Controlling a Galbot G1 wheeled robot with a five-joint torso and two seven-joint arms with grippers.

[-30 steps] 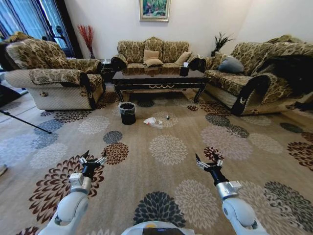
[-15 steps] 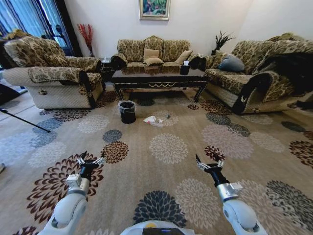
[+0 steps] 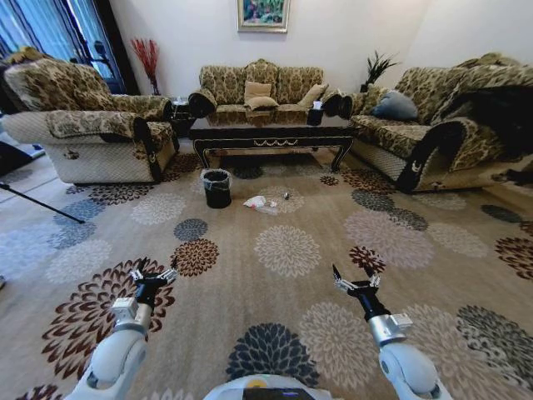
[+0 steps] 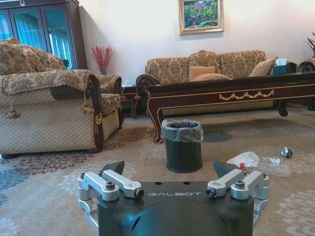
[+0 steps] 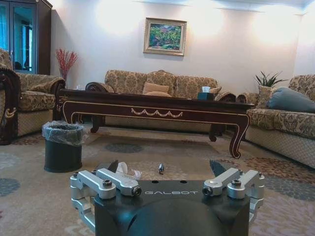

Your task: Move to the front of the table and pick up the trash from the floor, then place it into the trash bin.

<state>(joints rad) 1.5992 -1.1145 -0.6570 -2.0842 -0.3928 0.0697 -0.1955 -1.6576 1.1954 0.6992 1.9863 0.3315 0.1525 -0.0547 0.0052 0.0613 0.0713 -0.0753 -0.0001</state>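
Note:
The dark glossy table [image 3: 271,137] stands far ahead between the sofas, its gold-trimmed apron [image 4: 246,94] facing me. On the patterned floor [image 3: 287,250] before it sits the black trash bin [image 3: 217,188] with a clear liner. To its right lies the trash: a white paper wad [image 3: 255,202], a clear bottle [image 3: 268,210] and a tiny piece [image 3: 286,197]. The left wrist view shows the bin [image 4: 183,146], wad [image 4: 243,159] and bottle [image 4: 268,167]. My left gripper [image 3: 152,276] and right gripper [image 3: 353,280] hover low and open, well short of the trash.
An armchair [image 3: 92,137] stands at the left and a long sofa [image 3: 433,133] at the right. A third sofa [image 3: 262,87] sits behind the table. A thin dark pole [image 3: 42,204] slants over the floor at far left. Open carpet stretches from me to the bin.
The whole head view has shifted slightly, so the camera has moved. Both arms hold the same open pose. The trash and bin lie where they were.

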